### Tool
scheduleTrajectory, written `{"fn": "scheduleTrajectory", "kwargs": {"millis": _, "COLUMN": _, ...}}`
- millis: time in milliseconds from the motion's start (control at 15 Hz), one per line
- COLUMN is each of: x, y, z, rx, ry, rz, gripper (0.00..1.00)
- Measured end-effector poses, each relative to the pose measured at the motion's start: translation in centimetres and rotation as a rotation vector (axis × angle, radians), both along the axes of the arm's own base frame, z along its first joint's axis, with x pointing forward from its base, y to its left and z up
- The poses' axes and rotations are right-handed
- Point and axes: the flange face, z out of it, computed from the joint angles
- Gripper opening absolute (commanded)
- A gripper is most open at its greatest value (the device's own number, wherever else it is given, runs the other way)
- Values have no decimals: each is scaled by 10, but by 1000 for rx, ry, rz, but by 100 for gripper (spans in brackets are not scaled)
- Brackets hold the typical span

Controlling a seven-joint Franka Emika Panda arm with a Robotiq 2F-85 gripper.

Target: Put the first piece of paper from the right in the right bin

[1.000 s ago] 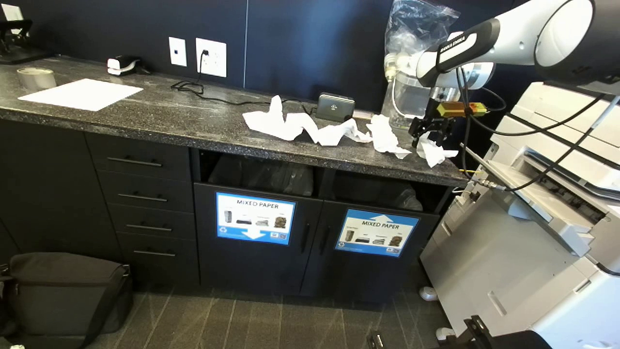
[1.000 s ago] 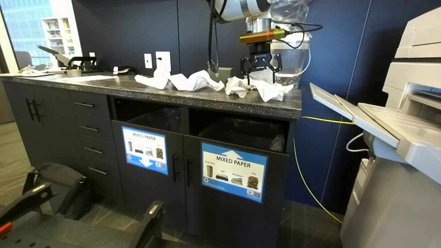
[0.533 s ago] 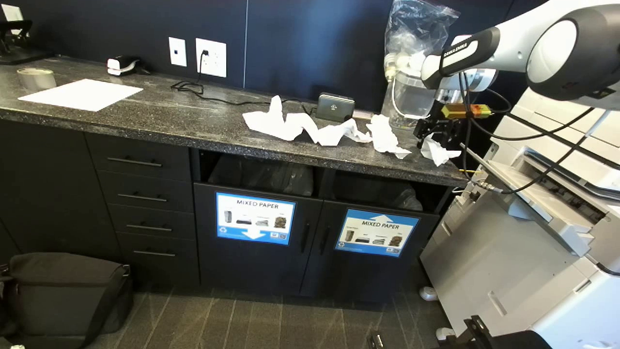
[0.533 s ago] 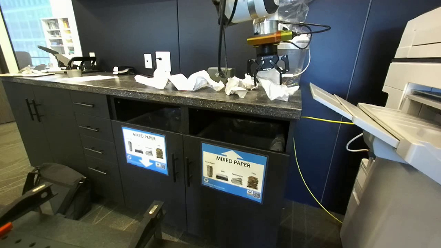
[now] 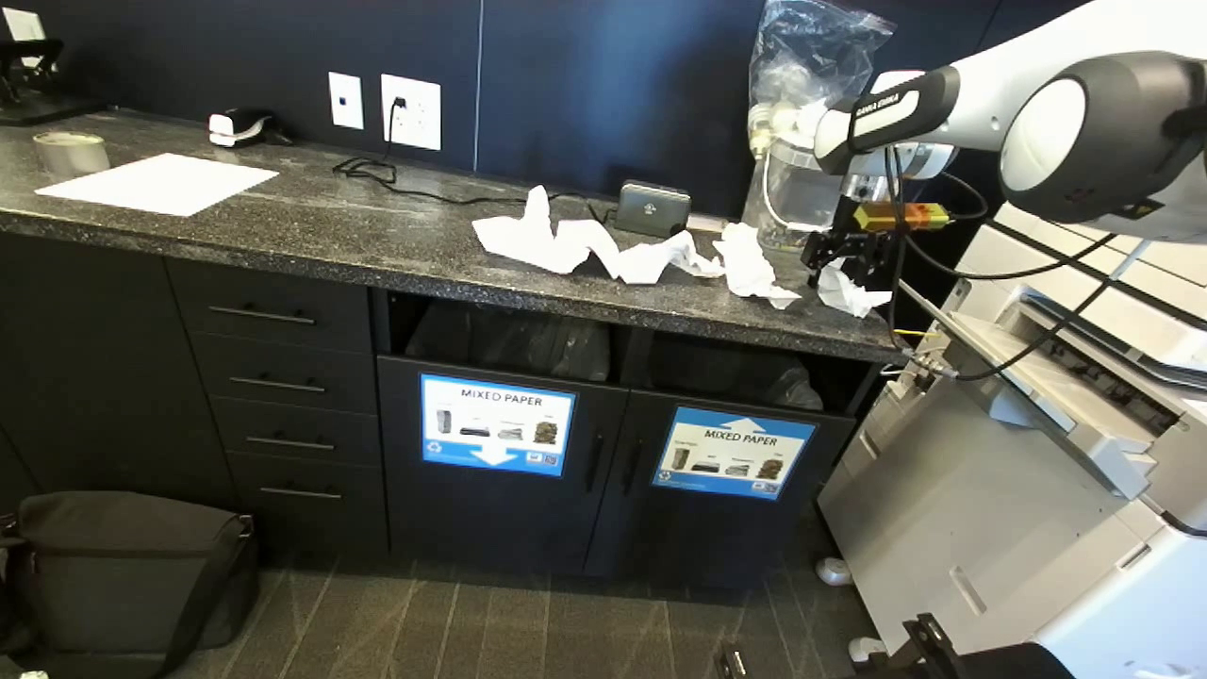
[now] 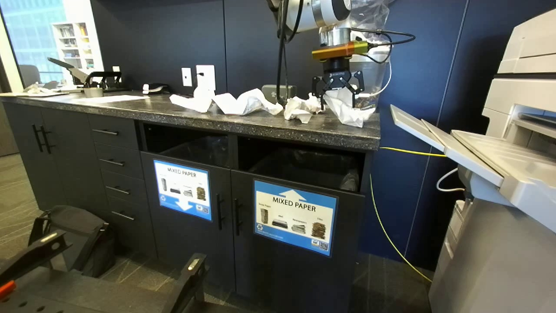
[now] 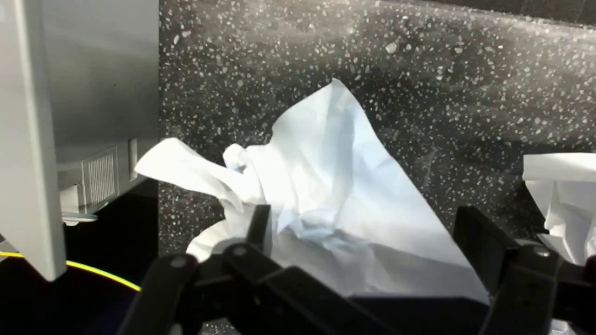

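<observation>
The rightmost crumpled white paper (image 5: 853, 296) lies on the counter near its right end. It also shows in an exterior view (image 6: 352, 114) and in the wrist view (image 7: 333, 174). My gripper (image 6: 338, 106) is open, pointing down, low over this paper. In the wrist view the fingers (image 7: 365, 223) are wide apart, with paper between them. One finger overlaps the crumpled part; the other is beside the paper's straight edge. Whether they touch it I cannot tell. The right bin (image 6: 299, 167) sits in the open slot below the counter, above a blue-topped label; it shows in both exterior views (image 5: 731, 370).
More crumpled papers (image 5: 752, 264) (image 5: 533, 238) lie left along the counter. A small dark box (image 5: 651, 207) and a clear bagged container (image 5: 787, 179) stand behind. The left bin (image 5: 514, 341) is beside the right one. A printer (image 5: 1000, 471) stands past the counter's right end.
My gripper has moved a little to the right along the counter, and the rightmost paper has shifted slightly with it. In the last half second both have barely moved. The fingers remain open.
</observation>
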Motion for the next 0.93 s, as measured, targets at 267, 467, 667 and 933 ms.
{"fn": "scheduleTrajectory", "kwargs": {"millis": 267, "x": 3, "y": -2, "z": -4, "rx": -1, "ry": 2, "rz": -2, "gripper": 73}}
{"fn": "scheduleTrajectory", "kwargs": {"millis": 467, "x": 6, "y": -3, "z": -5, "rx": -4, "ry": -3, "rz": -2, "gripper": 49}}
{"fn": "scheduleTrajectory", "kwargs": {"millis": 667, "x": 6, "y": -5, "z": -3, "rx": -6, "ry": -9, "rz": -3, "gripper": 27}}
{"fn": "scheduleTrajectory", "kwargs": {"millis": 933, "x": 6, "y": -7, "z": -3, "rx": -7, "ry": -11, "rz": -6, "gripper": 7}}
